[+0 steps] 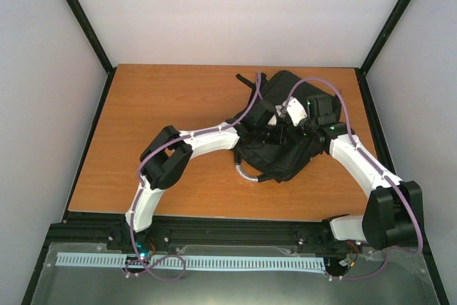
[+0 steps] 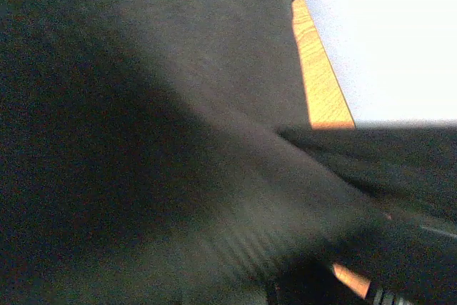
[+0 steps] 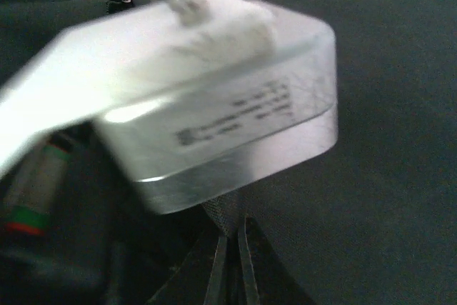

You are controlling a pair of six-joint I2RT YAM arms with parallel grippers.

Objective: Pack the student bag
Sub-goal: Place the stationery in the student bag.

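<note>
Black fabric student bag point(image 1: 282, 151): soft, floppy, probably light; take by pale loop handle point(image 1: 245, 172). Pinched closed: right end effector point(image 3: 230, 262). State of left end effector point(image 1: 271, 132): cannot tell, view too dark.

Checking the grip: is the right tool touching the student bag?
Touching: right wrist view shows the shut right tool pinching student bag fabric at its tips.

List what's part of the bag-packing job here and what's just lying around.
In the job:
- bag
- green-red item, in the bag's opening; too blurred to name

Just there:
- table
- white slotted strip by the arm bases
</note>
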